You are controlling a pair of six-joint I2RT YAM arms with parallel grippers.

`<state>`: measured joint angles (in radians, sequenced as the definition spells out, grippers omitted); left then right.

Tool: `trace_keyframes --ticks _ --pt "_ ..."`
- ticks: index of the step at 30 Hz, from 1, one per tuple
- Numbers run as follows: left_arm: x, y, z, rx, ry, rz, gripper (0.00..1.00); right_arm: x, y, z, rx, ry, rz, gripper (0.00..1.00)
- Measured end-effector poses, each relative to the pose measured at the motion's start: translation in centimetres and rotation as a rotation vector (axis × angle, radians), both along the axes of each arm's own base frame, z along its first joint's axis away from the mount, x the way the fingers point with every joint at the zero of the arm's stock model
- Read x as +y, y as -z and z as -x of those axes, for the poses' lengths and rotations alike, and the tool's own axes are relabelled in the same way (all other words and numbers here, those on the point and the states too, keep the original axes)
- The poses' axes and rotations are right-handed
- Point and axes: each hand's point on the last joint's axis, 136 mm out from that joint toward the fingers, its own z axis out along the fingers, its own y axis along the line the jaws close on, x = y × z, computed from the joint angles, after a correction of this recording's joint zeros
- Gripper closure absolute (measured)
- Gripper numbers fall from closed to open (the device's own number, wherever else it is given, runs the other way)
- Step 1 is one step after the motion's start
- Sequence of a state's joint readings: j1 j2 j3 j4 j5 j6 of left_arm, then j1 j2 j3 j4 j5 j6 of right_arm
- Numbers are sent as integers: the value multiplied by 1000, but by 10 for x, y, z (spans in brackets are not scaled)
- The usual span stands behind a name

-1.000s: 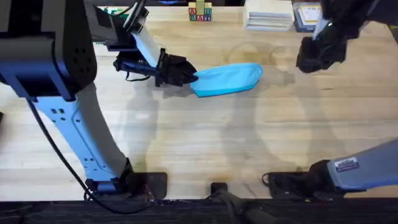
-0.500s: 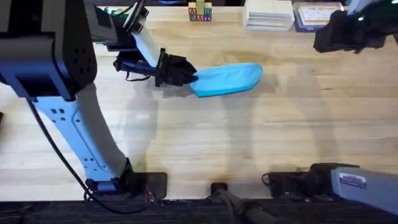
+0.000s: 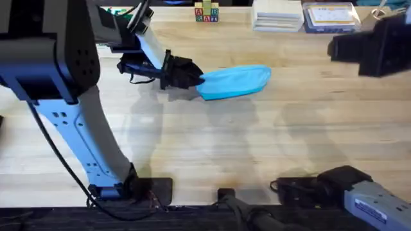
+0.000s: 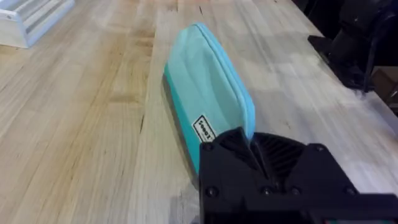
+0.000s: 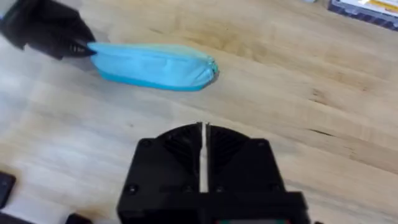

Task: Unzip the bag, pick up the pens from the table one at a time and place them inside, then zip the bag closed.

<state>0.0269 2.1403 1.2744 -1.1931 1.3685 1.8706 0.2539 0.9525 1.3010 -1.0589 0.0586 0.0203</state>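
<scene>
The light-blue bag (image 3: 234,81) lies on the wooden table (image 3: 212,147) at the back centre, its zipper line running closed along the top ridge (image 4: 217,59). My left gripper (image 3: 196,78) is shut on the bag's left end, fingers pinching the fabric edge (image 4: 252,146). My right gripper (image 3: 343,48) hangs raised off the table at the far right, well apart from the bag, its fingers pressed together on nothing (image 5: 203,134). The right wrist view takes in the whole bag (image 5: 152,65) and the left gripper (image 5: 78,46) at its end. The pens are out of view.
Along the table's back edge stand lettered toy blocks (image 3: 207,13), a white slatted crate and a blue-rimmed box (image 3: 331,16). Bare wood stretches in front of the bag.
The right arm has swung to the right and risen, away from the bag's right end. The left gripper and the bag have stayed put.
</scene>
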Motion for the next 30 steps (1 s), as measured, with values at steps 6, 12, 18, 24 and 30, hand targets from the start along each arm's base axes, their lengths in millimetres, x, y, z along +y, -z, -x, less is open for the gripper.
trace_keyframes --ticks 6,12,18,24,30 --pt "0 0 0 0 0 0 959 14 2 28 25 -92 10 485" --pt "2 0 -1 3 -5 1 621 17 3 30 28 -111 13 5" --pt "2 0 -1 4 -7 1 11 17 3 30 28 -111 13 5" --pt "2 0 -1 0 -7 1 8 17 3 30 28 -111 13 4" --pt "2 -2 0 0 -7 7 4 17 3 30 28 -111 13 3"
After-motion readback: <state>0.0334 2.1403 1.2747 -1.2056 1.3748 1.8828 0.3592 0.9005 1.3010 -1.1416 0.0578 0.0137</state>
